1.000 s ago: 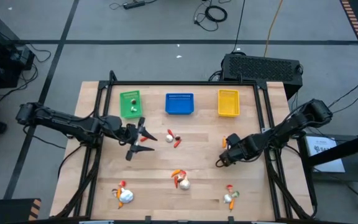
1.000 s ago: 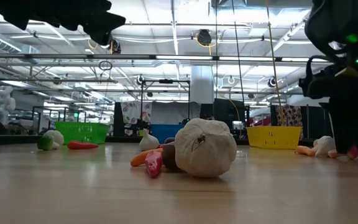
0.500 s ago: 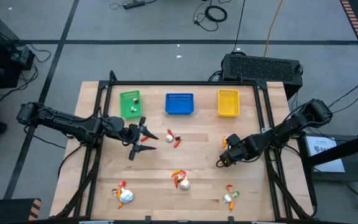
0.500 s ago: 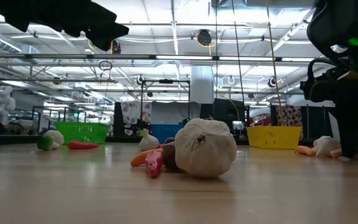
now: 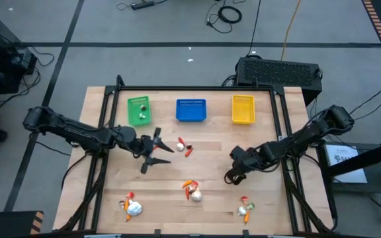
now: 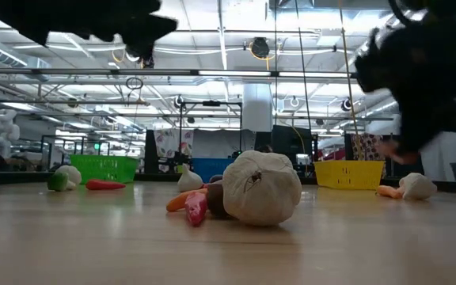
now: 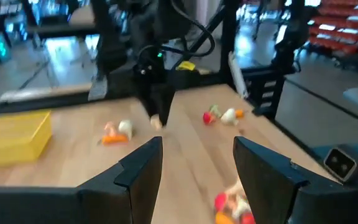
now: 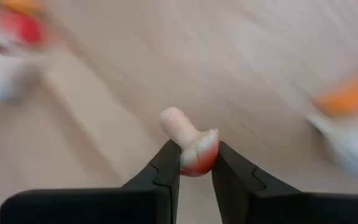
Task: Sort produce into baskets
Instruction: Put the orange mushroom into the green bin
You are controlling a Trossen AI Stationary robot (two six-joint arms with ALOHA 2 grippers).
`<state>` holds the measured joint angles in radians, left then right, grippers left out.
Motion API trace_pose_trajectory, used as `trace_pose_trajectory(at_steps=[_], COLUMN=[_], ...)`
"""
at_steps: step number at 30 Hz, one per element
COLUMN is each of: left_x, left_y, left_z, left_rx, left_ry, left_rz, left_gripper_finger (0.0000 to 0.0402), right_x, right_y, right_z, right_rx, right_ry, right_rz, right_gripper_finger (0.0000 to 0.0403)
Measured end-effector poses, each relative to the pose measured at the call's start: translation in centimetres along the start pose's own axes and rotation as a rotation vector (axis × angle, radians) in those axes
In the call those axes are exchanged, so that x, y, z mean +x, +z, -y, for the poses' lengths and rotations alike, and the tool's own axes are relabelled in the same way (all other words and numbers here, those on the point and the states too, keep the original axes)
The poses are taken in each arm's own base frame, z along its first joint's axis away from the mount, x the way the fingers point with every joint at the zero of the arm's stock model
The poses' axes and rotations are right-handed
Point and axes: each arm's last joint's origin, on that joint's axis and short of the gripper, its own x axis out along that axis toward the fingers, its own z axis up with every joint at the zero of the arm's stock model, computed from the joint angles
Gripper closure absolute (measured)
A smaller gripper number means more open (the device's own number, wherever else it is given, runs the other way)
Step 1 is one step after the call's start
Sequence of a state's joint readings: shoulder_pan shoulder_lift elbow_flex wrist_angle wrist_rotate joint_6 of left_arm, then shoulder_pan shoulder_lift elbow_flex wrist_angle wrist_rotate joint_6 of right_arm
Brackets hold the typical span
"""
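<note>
The right end effector (image 8: 194, 163) pinches a tan-and-red mushroom piece (image 8: 190, 144) above the tabletop (image 5: 210, 162) — the left end effector (image 7: 194, 163) hangs released.

- green basket (image 5: 138, 110), blue basket (image 5: 191, 110), yellow basket (image 5: 243, 109)
- pale wood-grain bench (image 5: 210, 165)
- tan-stemmed, red-capped piece (image 8: 190, 144) between black fingers (image 8: 160, 174)
</note>
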<state>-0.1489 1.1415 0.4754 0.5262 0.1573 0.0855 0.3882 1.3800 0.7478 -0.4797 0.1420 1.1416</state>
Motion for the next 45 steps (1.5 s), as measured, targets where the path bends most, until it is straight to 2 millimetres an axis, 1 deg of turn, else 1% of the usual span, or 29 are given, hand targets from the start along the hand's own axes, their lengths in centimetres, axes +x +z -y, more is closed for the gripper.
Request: trace_pose_trajectory(at_steps=[4,7,11,15,20,25,31,39,45], left_x=[2.8,5.0,8.6,12.2,15.1,16.7,17.6,17.6,17.5], left_y=[-1.7,-2.4,-2.6,-2.9,-3.4,-4.5,-5.7,-5.7,-5.7], left_z=[0.6,1.1,1.7,1.8,1.3,0.2,-0.5,-1.2,-1.4], left_rx=[0.142,0.234,0.303,0.312,0.314,0.309,0.302,0.299,0.291], left_ry=[-0.030,-0.047,-0.061,-0.015,0.009,0.034,0.035,0.051,0.056], left_rz=[0.031,0.067,0.087,0.060,0.051,0.027,0.002,-0.001,-0.003], left_gripper_finger=[0.0196,0.0196,0.0196,0.0196,0.0196,0.0196,0.0196,0.0203,0.0239], right_x=[-0.3,-0.4,-0.5,-0.5,-0.5,-0.5,-0.5,-0.5,-0.5], right_y=[1.1,1.5,1.7,1.7,1.7,1.7,1.7,1.7,1.7], right_z=[-1.9,-2.7,-2.9,-2.9,-2.9,-2.9,-2.9,-2.9,-2.9], right_rx=[-0.094,-0.142,-0.162,-0.165,-0.169,-0.169,-0.170,-0.168,-0.168], right_ry=[0.172,0.243,0.258,0.252,0.251,0.253,0.254,0.261,0.261], right_rz=[0.144,0.199,0.233,0.242,0.242,0.239,0.238,0.242,0.242], right_gripper_finger=[0.0334,0.0334,0.0334,0.0334,0.0334,0.0334,0.0334,0.0334,0.0334])
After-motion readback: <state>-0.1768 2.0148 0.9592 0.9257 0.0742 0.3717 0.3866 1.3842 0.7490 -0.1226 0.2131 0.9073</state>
